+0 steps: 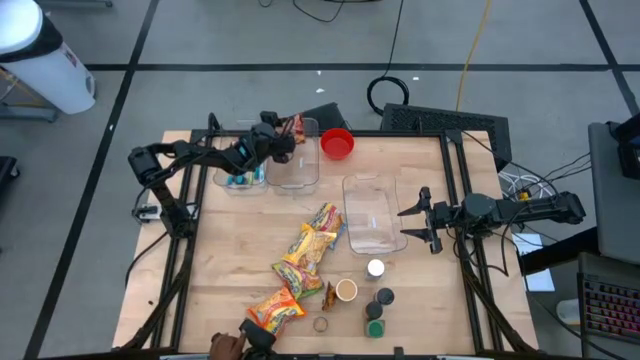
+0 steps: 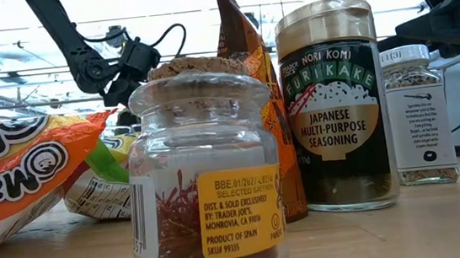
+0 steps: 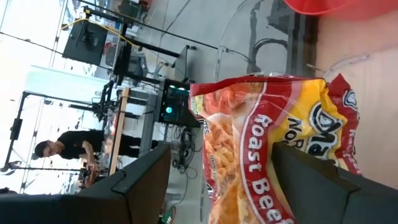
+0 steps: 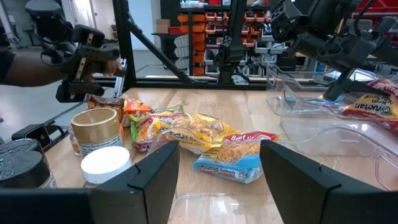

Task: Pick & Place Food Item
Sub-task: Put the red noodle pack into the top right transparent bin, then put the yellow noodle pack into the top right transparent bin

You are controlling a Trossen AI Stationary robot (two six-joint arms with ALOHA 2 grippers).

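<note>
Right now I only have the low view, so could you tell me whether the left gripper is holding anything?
Observer: Yes, the left gripper has a noodle packet between its fingers.
Operator: Thank you. Where is it over the table?
Observer: At the far rim of the middle bin, beside the red bowl.
Operator: And what is the right gripper doing?
Observer: The right gripper is open and empty, at the side of the right bin.
</note>
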